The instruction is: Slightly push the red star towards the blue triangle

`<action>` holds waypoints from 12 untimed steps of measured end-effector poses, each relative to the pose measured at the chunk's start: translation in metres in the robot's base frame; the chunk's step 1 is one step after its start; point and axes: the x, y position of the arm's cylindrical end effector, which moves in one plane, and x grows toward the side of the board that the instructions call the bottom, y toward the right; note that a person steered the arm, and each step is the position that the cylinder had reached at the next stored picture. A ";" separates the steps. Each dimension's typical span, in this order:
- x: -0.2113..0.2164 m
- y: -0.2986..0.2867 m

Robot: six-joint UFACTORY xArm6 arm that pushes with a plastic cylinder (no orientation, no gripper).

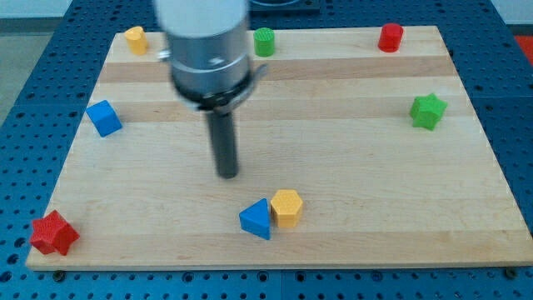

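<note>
On the wooden board (pixel 350 158) we see a yellow block (pixel 136 39) near the far left corner and a green cylinder (pixel 264 41) along the far edge, left of its middle. We see a red cylinder (pixel 391 37) close to the far right corner, and a green star (pixel 427 111) by the right edge. A blue cube (pixel 104 117) sits beside the left edge. We find a yellow hexagon (pixel 286 207) towards the near edge, about midway along it

Blocks on surface (pixel 350 167), eight total: two red (pixel 54 233) (pixel 390 37), two blue (pixel 104 117) (pixel 256 219), two yellow (pixel 286 207) (pixel 136 39), two green (pixel 427 111) (pixel 264 41).
</note>
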 end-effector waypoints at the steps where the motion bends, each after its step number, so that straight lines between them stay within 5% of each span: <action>1: 0.028 -0.062; 3: 0.024 -0.206; 7: 0.022 -0.213; 10: 0.079 -0.213; 12: 0.081 -0.212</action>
